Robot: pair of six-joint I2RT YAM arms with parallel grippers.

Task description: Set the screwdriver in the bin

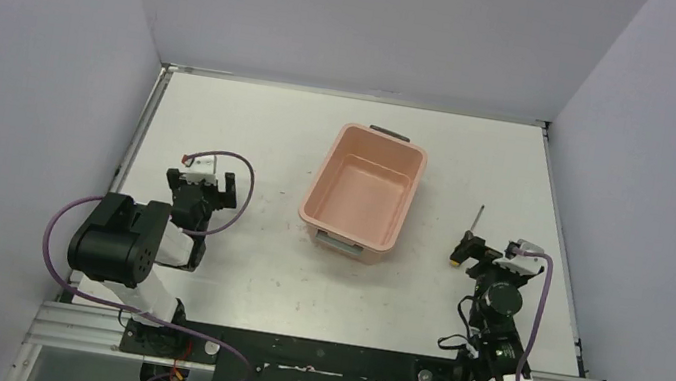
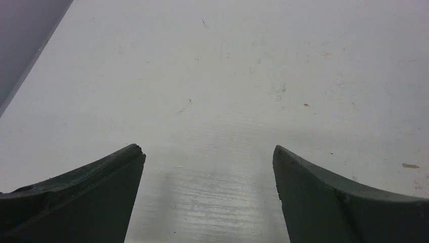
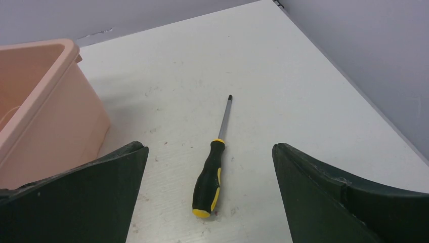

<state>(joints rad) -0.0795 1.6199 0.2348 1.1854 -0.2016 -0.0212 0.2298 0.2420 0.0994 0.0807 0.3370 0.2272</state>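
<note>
The screwdriver (image 1: 464, 245) lies flat on the white table, right of the bin, its shaft pointing away from the arms. In the right wrist view its black and yellow handle (image 3: 209, 177) lies between my open right gripper's (image 3: 208, 148) fingers, untouched, butt end nearest. In the top view the right gripper (image 1: 484, 253) sits low just to the right of the handle. The salmon-pink bin (image 1: 366, 195) stands empty at the table's middle, and its wall (image 3: 60, 116) shows at the left of the right wrist view. My left gripper (image 1: 202, 178) is open and empty over bare table (image 2: 208, 152).
Grey walls enclose the table on the left, back and right. The right wall (image 3: 374, 61) runs close beside the screwdriver. Purple cables (image 1: 239, 186) loop off both arms. The bin's grey near handle (image 1: 346, 245) faces the arm bases.
</note>
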